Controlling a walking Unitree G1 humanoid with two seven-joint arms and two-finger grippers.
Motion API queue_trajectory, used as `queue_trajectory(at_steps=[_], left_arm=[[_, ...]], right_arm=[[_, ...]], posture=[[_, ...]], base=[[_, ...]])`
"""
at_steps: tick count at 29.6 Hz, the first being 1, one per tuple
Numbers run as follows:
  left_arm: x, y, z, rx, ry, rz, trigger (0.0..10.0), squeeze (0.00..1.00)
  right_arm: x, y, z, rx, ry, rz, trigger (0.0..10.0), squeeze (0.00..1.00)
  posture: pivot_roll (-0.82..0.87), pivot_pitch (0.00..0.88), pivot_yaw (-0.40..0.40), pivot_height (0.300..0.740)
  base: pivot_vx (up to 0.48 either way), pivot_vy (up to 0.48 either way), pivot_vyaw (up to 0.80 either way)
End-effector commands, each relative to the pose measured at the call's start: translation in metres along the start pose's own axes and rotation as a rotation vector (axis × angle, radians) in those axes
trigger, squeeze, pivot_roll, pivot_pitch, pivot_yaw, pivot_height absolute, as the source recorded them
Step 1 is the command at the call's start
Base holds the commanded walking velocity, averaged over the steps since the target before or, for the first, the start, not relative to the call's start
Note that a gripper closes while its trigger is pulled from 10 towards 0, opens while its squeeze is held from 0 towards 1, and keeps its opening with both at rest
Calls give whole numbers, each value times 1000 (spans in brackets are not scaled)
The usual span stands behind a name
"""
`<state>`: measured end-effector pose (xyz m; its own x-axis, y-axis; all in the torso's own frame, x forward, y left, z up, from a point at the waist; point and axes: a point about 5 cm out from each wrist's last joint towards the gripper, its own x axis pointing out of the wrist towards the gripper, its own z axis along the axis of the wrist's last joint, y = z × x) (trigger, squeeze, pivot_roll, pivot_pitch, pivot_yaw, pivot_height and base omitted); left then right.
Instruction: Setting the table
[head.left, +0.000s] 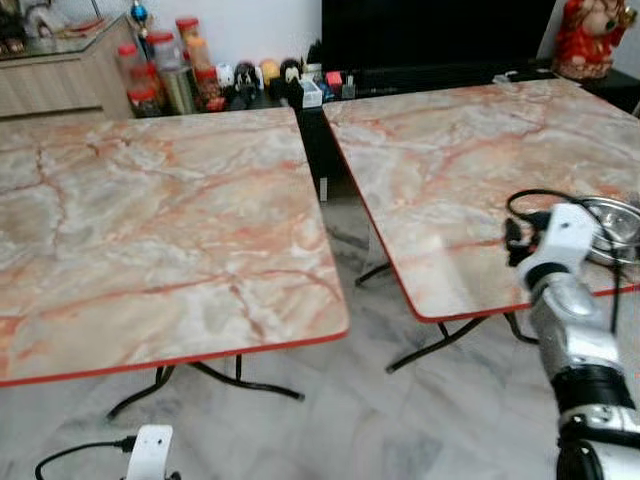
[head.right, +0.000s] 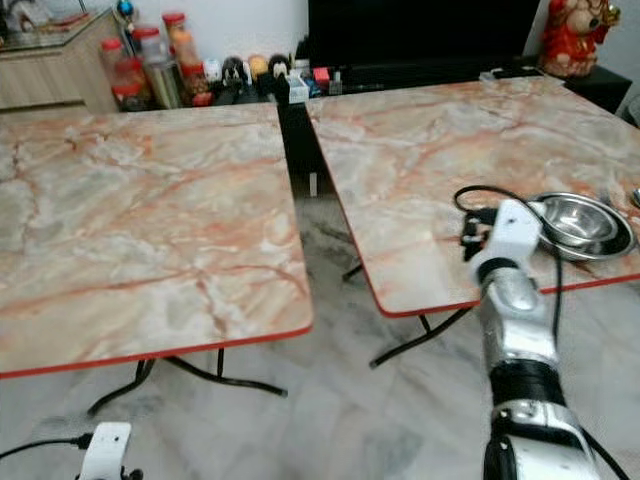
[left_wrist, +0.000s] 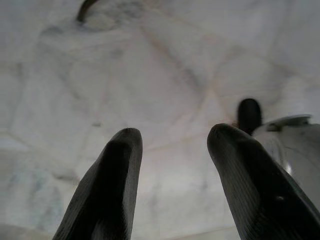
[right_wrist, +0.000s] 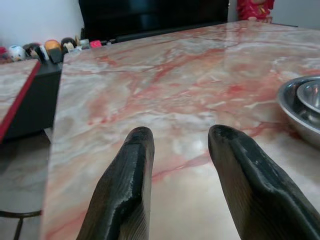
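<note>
Here, a set of nested steel bowls (head.right: 582, 226) sits near the front right corner of the right-hand marble-patterned table (head.right: 430, 150), a smaller bowl resting inside a wider, shallower one. The right gripper (right_wrist: 180, 150) hovers well above that tabletop just beside the bowls, its two black fingers (right_wrist: 125, 190) spread apart with nothing between them; in the right wrist view the rim of the outer bowl lies well to the right of the fingertips, not touching them. From the head views the right arm (head.right: 515, 310) reaches up over the table's red-trimmed front edge, a black cable looping above its white wrist housing. A second table (head.left: 150, 220) of the same pink-veined pattern stands to the left, separated from the first by a narrow gap, both on black folding legs over a grey marble floor (head.left: 400, 420). The left gripper (left_wrist: 172, 150) hangs low beside the robot, pointed at the floor, fingers parted and empty. Behind the tables, jars with red lids (head.left: 160, 70) and small figurines (head.left: 265, 75) crowd a low shelf beside a dark television (head.left: 430, 30), and a red figure (head.left: 590, 35) stands at the far right.
</note>
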<state>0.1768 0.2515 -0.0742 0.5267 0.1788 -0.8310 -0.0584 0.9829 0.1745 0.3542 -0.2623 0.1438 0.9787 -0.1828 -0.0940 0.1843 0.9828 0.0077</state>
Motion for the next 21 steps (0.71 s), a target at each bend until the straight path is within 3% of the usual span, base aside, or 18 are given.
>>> queue_trajectory(at_steps=[1,21], left_arm=[[0,-2,-2,-10,14,-3,10000,0],[0,-3,-5,-14,17,-2,10000,0]], right_arm=[[-2,-6,1,-10,6,-15,10000,0],[0,0,1,4,7,-7,10000,0]], posture=[[29,37,25,740],[45,19,15,740]], base=[[0,386,425],[0,387,21]])
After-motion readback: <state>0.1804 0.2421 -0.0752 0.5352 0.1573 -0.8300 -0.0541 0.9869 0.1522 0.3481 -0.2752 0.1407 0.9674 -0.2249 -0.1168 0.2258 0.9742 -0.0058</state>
